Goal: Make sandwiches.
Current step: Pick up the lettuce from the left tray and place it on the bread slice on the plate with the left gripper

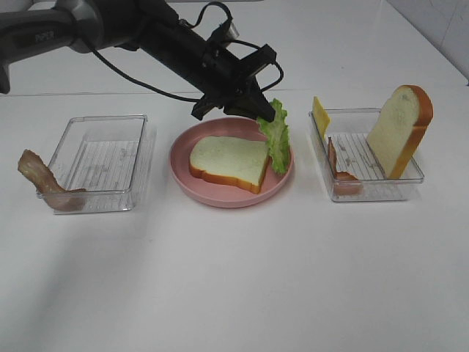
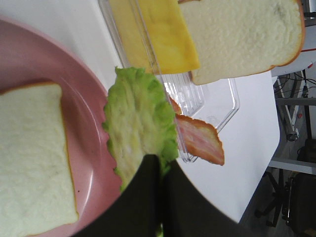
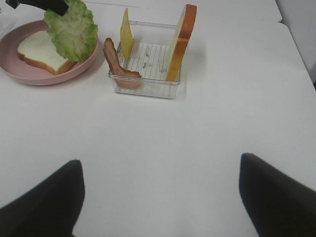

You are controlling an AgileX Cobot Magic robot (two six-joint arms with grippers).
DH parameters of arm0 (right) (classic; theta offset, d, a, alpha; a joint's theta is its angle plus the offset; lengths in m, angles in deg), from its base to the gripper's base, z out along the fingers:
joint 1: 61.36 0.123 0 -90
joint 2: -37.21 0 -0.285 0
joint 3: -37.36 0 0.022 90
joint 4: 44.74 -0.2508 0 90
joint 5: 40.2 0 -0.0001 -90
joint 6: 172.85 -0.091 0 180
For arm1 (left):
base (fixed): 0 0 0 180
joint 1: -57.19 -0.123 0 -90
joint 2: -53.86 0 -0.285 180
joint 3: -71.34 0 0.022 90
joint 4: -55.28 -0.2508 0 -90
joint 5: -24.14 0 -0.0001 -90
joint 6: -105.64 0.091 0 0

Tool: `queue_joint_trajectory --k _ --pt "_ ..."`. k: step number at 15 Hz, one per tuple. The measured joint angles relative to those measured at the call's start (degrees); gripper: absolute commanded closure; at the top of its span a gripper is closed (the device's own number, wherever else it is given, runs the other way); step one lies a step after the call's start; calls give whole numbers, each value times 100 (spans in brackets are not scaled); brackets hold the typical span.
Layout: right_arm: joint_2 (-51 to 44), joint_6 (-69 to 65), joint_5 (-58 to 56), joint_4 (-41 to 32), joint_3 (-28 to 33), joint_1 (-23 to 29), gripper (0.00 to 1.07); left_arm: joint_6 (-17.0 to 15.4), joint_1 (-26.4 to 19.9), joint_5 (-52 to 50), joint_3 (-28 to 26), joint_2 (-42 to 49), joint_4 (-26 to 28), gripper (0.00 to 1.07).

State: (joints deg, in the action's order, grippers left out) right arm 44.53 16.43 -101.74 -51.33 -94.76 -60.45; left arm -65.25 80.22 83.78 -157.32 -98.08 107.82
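White tabletop (image 1: 234, 279) carries a pink plate (image 1: 183, 143) with one bread slice (image 1: 229, 161) lying flat on it. Left gripper (image 1: 262, 111) is clamped on a lettuce leaf (image 1: 277, 138) dangling over the plate's right side, beside the slice. The right gripper (image 3: 160, 170) is spread wide, holding nothing.

Plate (image 1: 180, 158): plain pink.
Flat bread slice (image 1: 229, 161) on the plate: off-white face, orange-brown crust.
Lettuce leaf (image 1: 276, 136) over the plate's rim: bright green, paler in the middle, ruffled edge.
Fingers (image 2: 143, 197) on the lettuce leaf: black.
Trays (image 1: 110, 161) on either side of the plate: clear, fine ribbed lines on the floor.
Cheese slice (image 1: 320, 116): plain yellow.
Standing bread slice (image 1: 399, 128): off-white, orange-brown crust.
Bacon strips (image 1: 44, 183): brown streaked with pink.
Surface (image 1: 234, 279): white.
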Motion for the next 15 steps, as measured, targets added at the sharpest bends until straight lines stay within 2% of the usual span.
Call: queue_joint_trajectory --k 5,9,11,12,14,15 --pt "0 0 0 0 0 0 27 149 -86 -6 0 -97 -109 107" --pt "0 0 0 0 0 0 27 166 -344 0 0 -97 -533 107" --pt "0 0 0 0 0 0 27 166 -390 34 0 -97 -928 107" --pt "0 0 0 0 0 0 27 120 -390 40 0 -97 -1220 107" --pt "0 0 0 0 0 0 27 -223 -390 46 0 -97 -1684 105" --pt "0 0 0 0 0 0 27 -344 -390 46 0 -97 -1914 100"
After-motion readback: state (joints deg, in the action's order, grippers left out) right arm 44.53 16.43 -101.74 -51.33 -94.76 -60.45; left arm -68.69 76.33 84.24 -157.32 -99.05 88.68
